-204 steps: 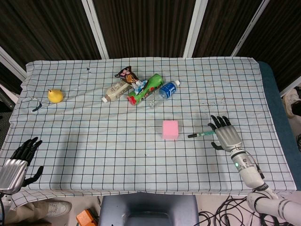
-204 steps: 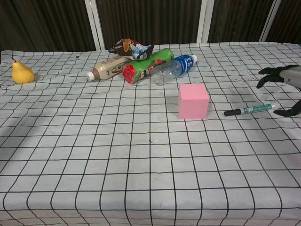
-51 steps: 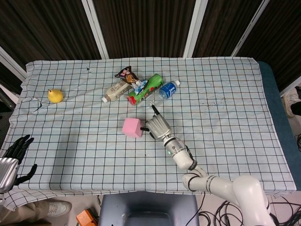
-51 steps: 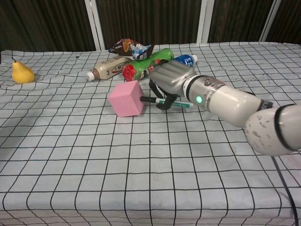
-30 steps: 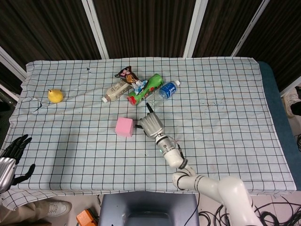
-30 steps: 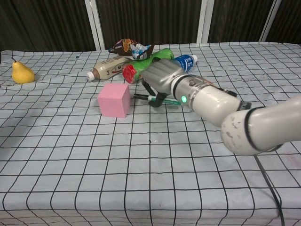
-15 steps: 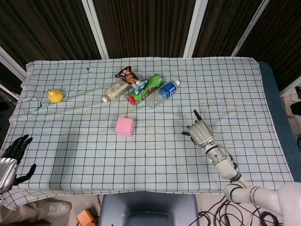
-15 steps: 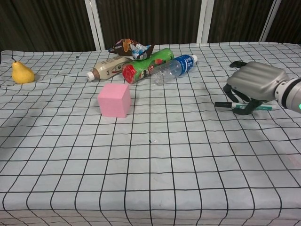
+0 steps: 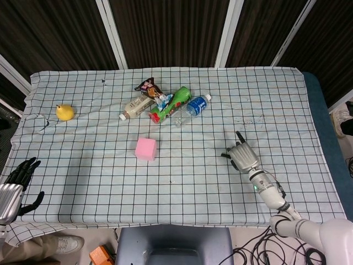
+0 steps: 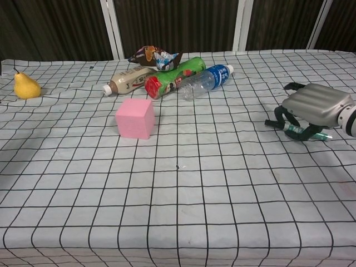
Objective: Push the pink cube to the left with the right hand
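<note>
The pink cube (image 9: pixel 146 149) (image 10: pixel 135 118) rests alone on the checked cloth, left of the table's middle. My right hand (image 9: pixel 243 157) (image 10: pixel 311 108) is far to the cube's right, low over the cloth, fingers curled around a green marker (image 10: pixel 290 127) held beneath the palm. Nothing touches the cube. My left hand (image 9: pixel 14 185) hangs at the table's near left corner with fingers spread and empty; only the head view shows it.
Behind the cube lies a cluster: a milk-tea bottle (image 9: pixel 135 107), a snack bag (image 9: pixel 149 86), a green can (image 9: pixel 171 103) and a water bottle (image 9: pixel 192 107). A yellow pear (image 9: pixel 64 112) (image 10: pixel 26 86) sits far left.
The right hand pushed the cube leftward, then drew back far to the right with the marker in it. The cube has stayed put for the last second. The left hand is unmoved.
</note>
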Tool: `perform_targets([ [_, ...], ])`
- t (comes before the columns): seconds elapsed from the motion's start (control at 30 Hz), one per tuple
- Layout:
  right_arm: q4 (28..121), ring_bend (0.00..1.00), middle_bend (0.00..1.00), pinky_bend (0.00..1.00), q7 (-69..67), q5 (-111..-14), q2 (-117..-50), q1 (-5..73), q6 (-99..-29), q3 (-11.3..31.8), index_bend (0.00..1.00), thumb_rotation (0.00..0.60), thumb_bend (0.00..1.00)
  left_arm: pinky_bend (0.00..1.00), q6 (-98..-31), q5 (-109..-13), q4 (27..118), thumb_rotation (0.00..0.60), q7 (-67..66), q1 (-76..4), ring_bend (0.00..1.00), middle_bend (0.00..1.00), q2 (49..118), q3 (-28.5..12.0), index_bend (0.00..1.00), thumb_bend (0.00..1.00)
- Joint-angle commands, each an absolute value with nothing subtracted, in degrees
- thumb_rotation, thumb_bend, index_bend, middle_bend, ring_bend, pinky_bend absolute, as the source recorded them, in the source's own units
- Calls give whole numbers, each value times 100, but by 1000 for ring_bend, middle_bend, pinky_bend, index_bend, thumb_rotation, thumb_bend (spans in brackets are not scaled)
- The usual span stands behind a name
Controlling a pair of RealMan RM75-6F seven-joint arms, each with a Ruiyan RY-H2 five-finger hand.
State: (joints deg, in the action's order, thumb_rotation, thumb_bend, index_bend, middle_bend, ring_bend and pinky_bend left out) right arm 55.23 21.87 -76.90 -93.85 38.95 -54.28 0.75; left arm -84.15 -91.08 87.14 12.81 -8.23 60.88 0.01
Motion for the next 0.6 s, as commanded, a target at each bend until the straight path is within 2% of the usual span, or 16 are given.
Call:
perform_targets([
  [0.03, 5998, 289, 533, 31, 2192, -7432, -9073, 3844, -5183, 184, 283, 600, 552, 170, -8446, -9139, 8711, 600, 1232, -813, 0, 0, 6100, 9, 0, 401],
  [0.13, 6723, 141, 397, 0, 2372, -7120, -8660, 3754, -5138, 300, 94, 600, 419, 170, -8429, -9216, 8732, 600, 1150, -827, 0, 0, 6121, 48, 0, 403],
  [0.2, 7284, 76, 299, 0, 2514, -6924, -8363, 3648, -5193, 326, 20, 600, 378, 170, -8427, -9228, 8743, 600, 1121, -827, 0, 0, 6123, 56, 0, 402],
  [0.3, 8549, 2, 124, 0, 2690, -6727, -7634, 3354, -5475, 240, 0, 600, 336, 170, -8455, -9198, 8754, 600, 1099, -809, 0, 0, 6123, 43, 0, 402],
  [0.4, 9592, 0, 24, 0, 2832, -6949, -6976, 2850, -6272, 7, 0, 600, 329, 170, -8462, -9165, 8757, 600, 1093, -799, 0, 0, 6124, 31, 0, 402],
  [0.47, 10037, 0, 8, 0, 2810, -7388, -6670, 2318, -7108, -268, 0, 600, 329, 170, -8472, -9155, 8764, 600, 1068, -793, 0, 0, 6129, 25, 0, 403],
  [0.6, 9887, 0, 8, 0, 2290, -8223, -6638, 1166, -8805, -710, 0, 600, 329, 170, -8472, -9154, 8785, 600, 953, -790, 0, 0, 6161, 25, 0, 402],
])
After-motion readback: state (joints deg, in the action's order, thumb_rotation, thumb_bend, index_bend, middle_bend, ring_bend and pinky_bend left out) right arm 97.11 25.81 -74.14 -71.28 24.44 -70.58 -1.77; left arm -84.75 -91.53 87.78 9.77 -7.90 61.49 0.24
